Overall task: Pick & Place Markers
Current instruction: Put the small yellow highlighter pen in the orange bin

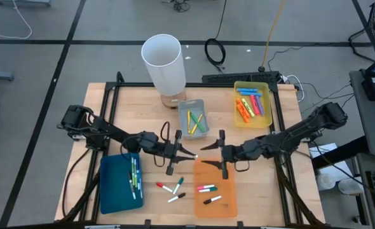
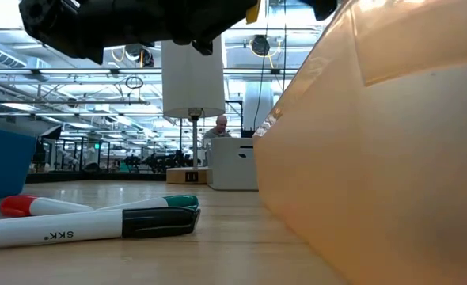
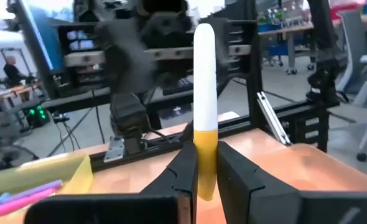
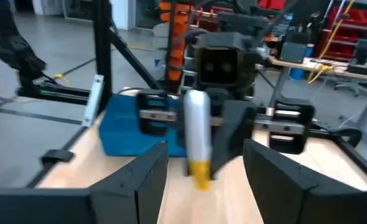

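Observation:
My left gripper [image 1: 194,154] hangs level above the table's middle, shut on a white marker with a yellow cap [image 3: 205,74]. The marker sticks straight up from its fingers in front of my right gripper [image 1: 209,155]. That one faces it level, open, close in front of the marker's white end [image 4: 197,118] and apart from it. Loose markers [image 1: 173,188] lie on the wood near the front, and others lie flat in the orange tray [image 1: 229,197]. Green markers [image 1: 135,175] lie in the blue tray [image 1: 114,187]. My left gripper pinches the marker's yellow cap end [image 3: 206,142] between its two fingers [image 3: 185,165]. The fingers come level from the table's left and run across the marker. The white body juts up above the fingertips, clear of the table.
A tall white cylinder [image 1: 164,60] stands at the back. A grey bin [image 1: 186,105] with yellow and green markers and a yellow bin [image 1: 266,102] with orange, pink and blue ones sit behind the grippers. In the low view the orange tray's wall [image 2: 376,158] fills the right.

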